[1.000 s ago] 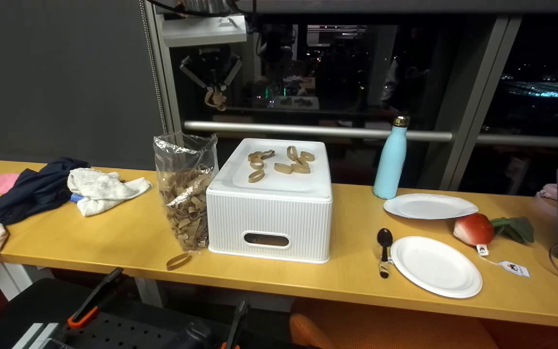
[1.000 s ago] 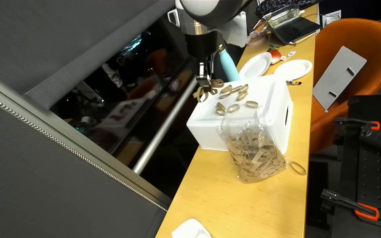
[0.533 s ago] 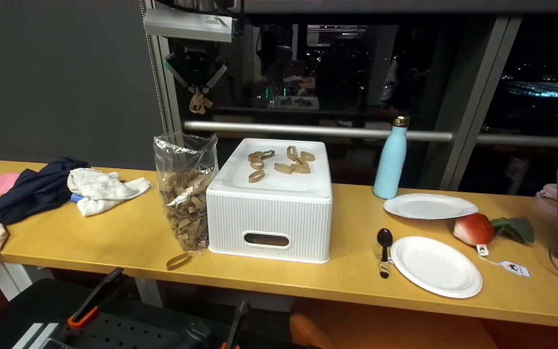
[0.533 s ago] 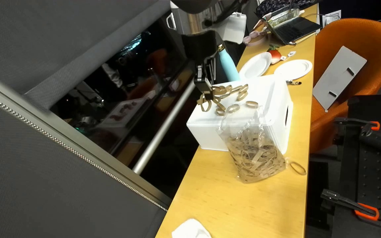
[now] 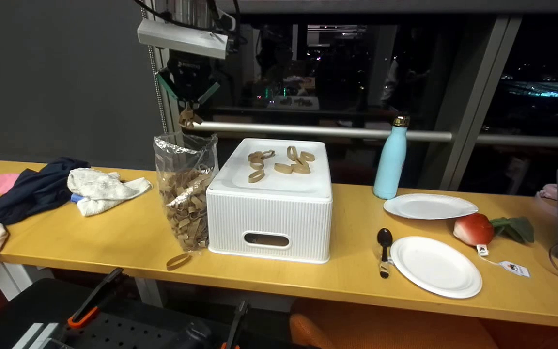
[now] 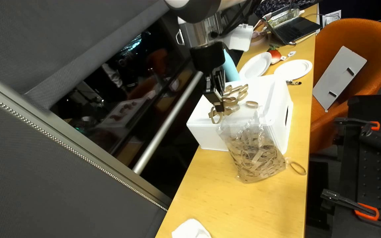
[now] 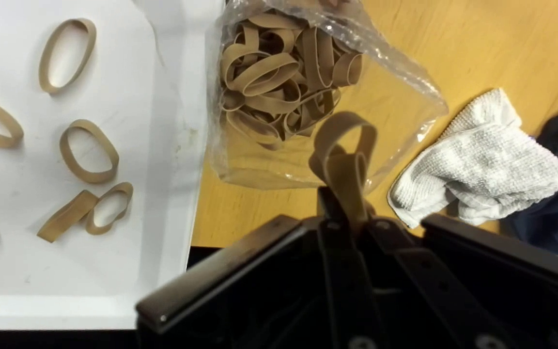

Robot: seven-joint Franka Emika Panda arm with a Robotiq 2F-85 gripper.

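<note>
My gripper is shut on a small bunch of tan rubber bands, whose loops stick out past the fingertips. In an exterior view the gripper hangs above a clear plastic bag that stands upright, partly filled with the same bands. The held bands are a little higher than the bag's mouth there and apart from it. Beside the bag is a white ribbed box with several loose bands on its top. The wrist view looks down into the bag through its opening.
A white cloth and dark clothing lie to one side of the bag. A single band rests near the table edge. A blue bottle, two white plates, a spoon and a toy vegetable stand beyond the box.
The gripper, still holding the bands, has come lower and closer to the bag, shifting left in an exterior view. Bag, box and loose bands have stayed put.
</note>
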